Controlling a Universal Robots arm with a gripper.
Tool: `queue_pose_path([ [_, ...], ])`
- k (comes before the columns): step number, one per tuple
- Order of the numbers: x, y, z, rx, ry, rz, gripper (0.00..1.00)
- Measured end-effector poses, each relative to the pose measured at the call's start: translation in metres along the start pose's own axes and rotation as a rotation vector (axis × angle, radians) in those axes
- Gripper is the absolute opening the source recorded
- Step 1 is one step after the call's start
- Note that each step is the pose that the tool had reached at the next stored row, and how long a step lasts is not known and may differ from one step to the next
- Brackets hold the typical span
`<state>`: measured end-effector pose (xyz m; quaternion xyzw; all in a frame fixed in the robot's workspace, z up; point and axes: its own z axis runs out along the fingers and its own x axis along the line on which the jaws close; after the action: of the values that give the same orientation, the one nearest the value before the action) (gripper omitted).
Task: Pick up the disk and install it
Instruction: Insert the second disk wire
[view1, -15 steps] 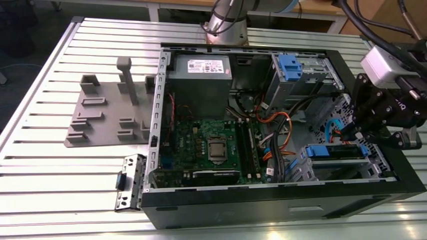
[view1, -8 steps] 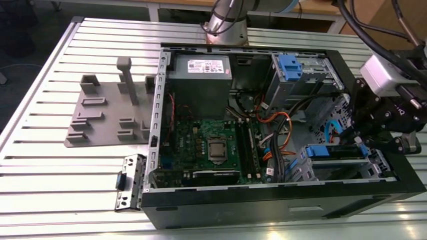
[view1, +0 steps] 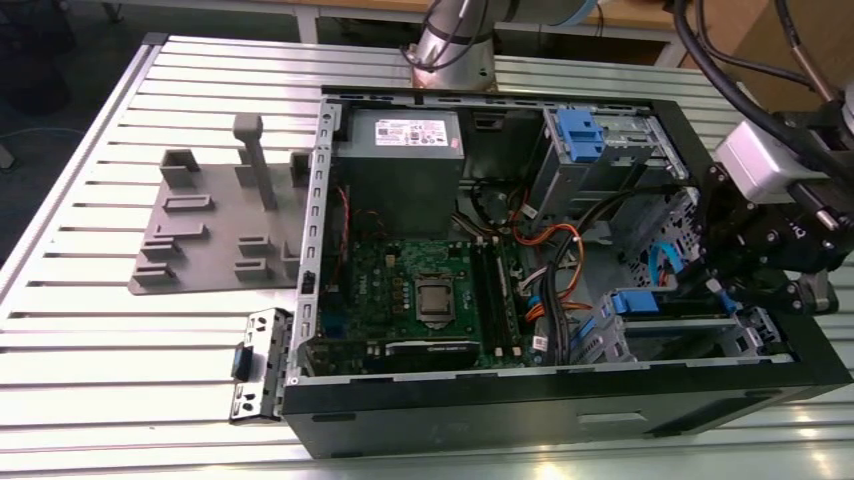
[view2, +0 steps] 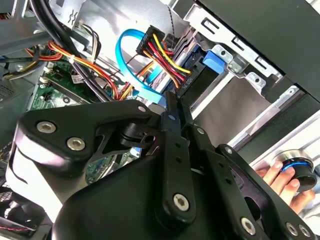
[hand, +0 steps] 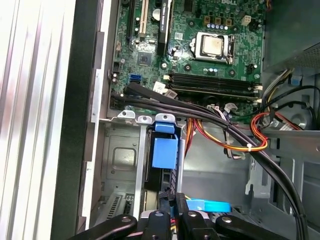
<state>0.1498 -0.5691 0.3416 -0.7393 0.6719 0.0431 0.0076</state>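
Flat hard drive in blue plastic carrier rails (hand: 164, 152): standing on edge in the grey metal bay at a corner of the open case, blue rail end up, dark body running down from it. Seen in the exterior view as a strip of blue (view1: 641, 300) low at that view's right, just inside the case wall.

Black two-fingered gripper (hand: 171, 201) poised right at the drive's lower end, fingers drawn narrow, almost together. Cannot tell whether anything is pinched between them. Same narrow set in the second wrist view (view2: 172, 114), tips close to a black plug fed by red, yellow and orange wires (view2: 160, 52), with a light-blue flat cable (view2: 131, 65) looping beside it.

Beyond the bay, a green motherboard (hand: 200, 45) with its square silver processor, crossed by thick black cables. Farther along the case, a grey power-supply box with a white sticker (view1: 400, 160). All housed in a black tower computer case (view1: 534, 425) lying open on a slatted metal table (view1: 80, 330).

Outside the case, a grey plastic fixture (view1: 214, 230) and a small grey metal bracket (view1: 260, 365) on the table, well apart from the gripper. A person's hand (view2: 277, 180) resting on a blue-ringed knob (view2: 296, 167).
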Motion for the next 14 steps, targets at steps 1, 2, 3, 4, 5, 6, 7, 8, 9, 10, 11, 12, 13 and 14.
queue_pose_path([
  [1, 0.0001, 0.0000, 0.0010, 0.0000, -0.0001, 0.000, 0.16],
  [2, 0.0003, -0.0001, 0.0019, 0.0000, -0.0001, 0.000, 0.16],
  [3, 0.0004, -0.0001, 0.0029, 0.0000, -0.0001, 0.000, 0.16],
  [4, 0.0005, -0.0001, 0.0038, 0.0000, -0.0002, 0.000, 0.16],
  [5, 0.0006, -0.0002, 0.0047, 0.0000, -0.0004, 0.000, 0.16],
  [6, 0.0007, -0.0002, 0.0054, 0.0001, -0.0002, 0.000, 0.16],
  [7, 0.0007, -0.0002, 0.0059, 0.0000, -0.0001, 0.000, 0.16],
  [8, 0.0008, -0.0002, 0.0064, 0.0000, 0.0001, 0.000, 0.16],
  [9, 0.0008, -0.0003, 0.0069, 0.0000, 0.0002, 0.000, 0.16],
  [10, 0.0009, -0.0003, 0.0076, 0.0001, -0.0001, 0.000, 0.16],
  [11, 0.0010, -0.0004, 0.0081, 0.0001, -0.0003, 0.000, 0.16],
  [12, 0.0010, -0.0004, 0.0085, 0.0000, -0.0001, 0.000, 0.16],
  [13, 0.0011, -0.0004, 0.0088, 0.0000, 0.0001, 0.000, 0.16],
  [14, 0.0011, -0.0004, 0.0093, 0.0000, 0.0000, 0.000, 0.16],
])
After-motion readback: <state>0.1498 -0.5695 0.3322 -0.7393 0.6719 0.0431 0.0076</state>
